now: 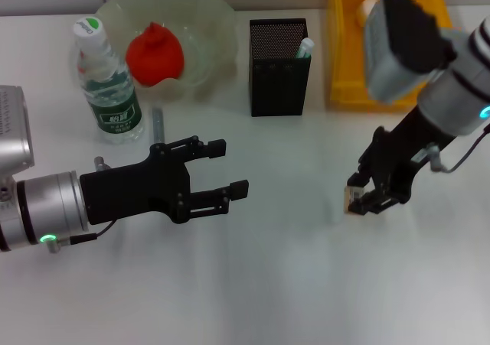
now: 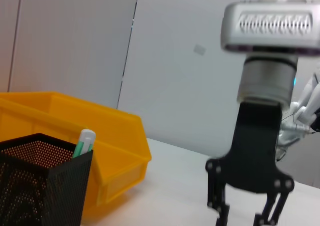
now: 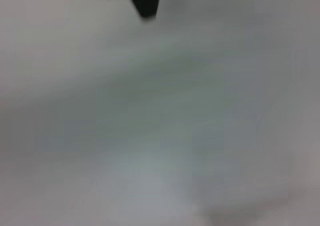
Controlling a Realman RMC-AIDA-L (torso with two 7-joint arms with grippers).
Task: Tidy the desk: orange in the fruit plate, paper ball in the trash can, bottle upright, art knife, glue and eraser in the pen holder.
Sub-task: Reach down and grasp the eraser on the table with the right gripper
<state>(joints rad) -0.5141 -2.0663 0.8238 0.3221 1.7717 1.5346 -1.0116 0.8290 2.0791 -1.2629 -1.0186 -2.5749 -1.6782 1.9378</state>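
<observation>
My right gripper (image 1: 360, 201) hangs just above the table at the right, shut on the small beige eraser (image 1: 353, 197). Out over the table's middle left, my left gripper (image 1: 230, 169) is open and holds nothing. The orange (image 1: 155, 53) lies in the pale green fruit plate (image 1: 213, 20). Left of the plate the bottle (image 1: 109, 89) stands upright. A green-and-white glue stick (image 1: 305, 48) pokes out of the black mesh pen holder (image 1: 279, 73). The paper ball (image 1: 369, 8) lies in the yellow trash can (image 1: 344, 62), half hidden by my right wrist. The left wrist view shows the pen holder (image 2: 40, 181), the trash can (image 2: 105, 136) and the right gripper (image 2: 245, 217).
A slim grey object (image 1: 158, 123) lies on the table in front of the plate, right of the bottle; I cannot tell whether it is the art knife. The right wrist view shows only blurred white table and a dark tip of the other gripper (image 3: 143, 0).
</observation>
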